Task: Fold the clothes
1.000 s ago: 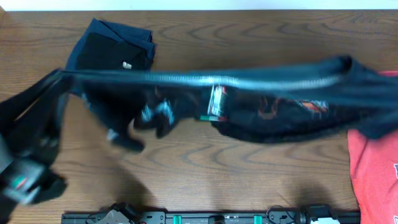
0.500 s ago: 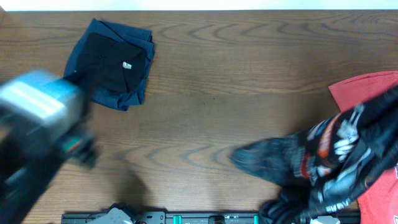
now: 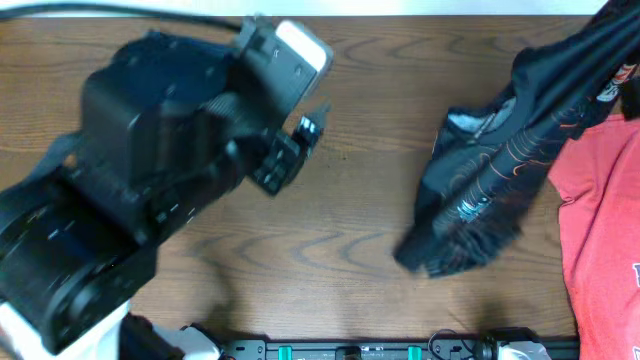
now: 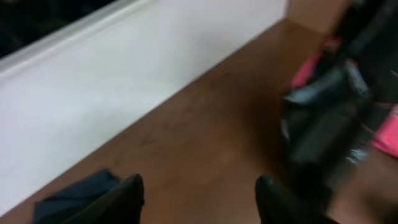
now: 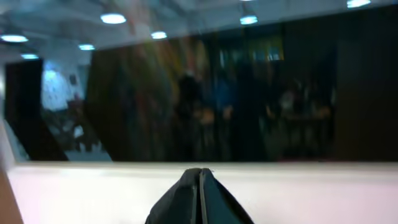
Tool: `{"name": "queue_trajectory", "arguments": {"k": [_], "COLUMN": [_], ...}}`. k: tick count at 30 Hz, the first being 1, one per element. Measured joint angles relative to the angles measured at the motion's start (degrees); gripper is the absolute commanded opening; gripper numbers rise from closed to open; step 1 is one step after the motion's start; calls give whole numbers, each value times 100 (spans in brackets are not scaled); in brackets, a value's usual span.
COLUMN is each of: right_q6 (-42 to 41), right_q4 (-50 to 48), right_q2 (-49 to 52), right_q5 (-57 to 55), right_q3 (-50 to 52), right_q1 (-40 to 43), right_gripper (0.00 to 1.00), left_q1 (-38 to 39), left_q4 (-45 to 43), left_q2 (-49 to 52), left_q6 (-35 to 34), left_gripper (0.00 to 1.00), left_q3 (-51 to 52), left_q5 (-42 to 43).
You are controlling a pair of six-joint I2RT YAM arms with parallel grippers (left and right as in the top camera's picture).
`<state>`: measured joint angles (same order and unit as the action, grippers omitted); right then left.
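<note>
The black jersey with thin orange lines hangs bunched at the right. It runs from the top right corner down to the table. In the left wrist view the jersey is a blurred dark mass at the right. My left gripper is high above the table's left half, open and empty. My right gripper is out of the overhead view. It points up at a window with its jaws pressed together. The jersey is drawn up towards it, though no cloth shows in its own view.
A red top lies flat at the right edge, partly under the jersey. A folded navy top lies at the far left by the white wall, under my left arm in the overhead view. A black rail runs along the front edge.
My left gripper opened and let go of the jersey, and came down. The jersey, once stretched across the table, swung right and now hangs from the upper right.
</note>
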<state>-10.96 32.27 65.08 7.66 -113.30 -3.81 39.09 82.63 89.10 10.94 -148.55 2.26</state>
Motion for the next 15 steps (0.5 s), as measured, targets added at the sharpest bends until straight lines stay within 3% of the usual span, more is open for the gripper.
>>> {"name": "queue_trajectory", "arguments": {"k": [7,15], "right_q6": [9,9], "right_q4": [-343,-518], "right_q2": [-20,15], "right_q5": [179,505], "right_q3": [-22,-22], "right_q1": [0,0], "right_gripper": [1,1], "left_q1": [0,0], "left_q4": [590,741], "left_q2": [-20,905], "left_q6": [-46,-15], "left_gripper": [65,67], "left_q3": [-76,-74], "left_q5": [898,1919]}}
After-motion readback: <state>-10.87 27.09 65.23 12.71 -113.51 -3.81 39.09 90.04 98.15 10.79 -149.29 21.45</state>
